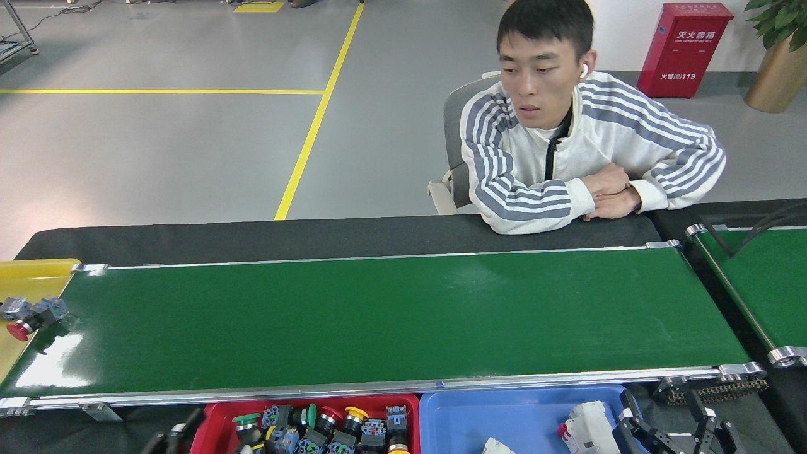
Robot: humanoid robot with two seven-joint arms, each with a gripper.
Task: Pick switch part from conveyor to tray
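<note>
Green-capped, the switch part (247, 424) lies in the red tray (217, 421) at lower left, off the conveyor (391, 315), so the barely visible left gripper (176, 436), its opening impossible to judge, should lift away straight upward.

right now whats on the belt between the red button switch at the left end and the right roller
Nothing: in the head view the conveyor is bare green belt from the red button switch to the right roller.

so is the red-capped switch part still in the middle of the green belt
No, the red-capped switch part sits at the far left end of the glossy dark-green conveyor belt, beside the yellow tray.
</note>
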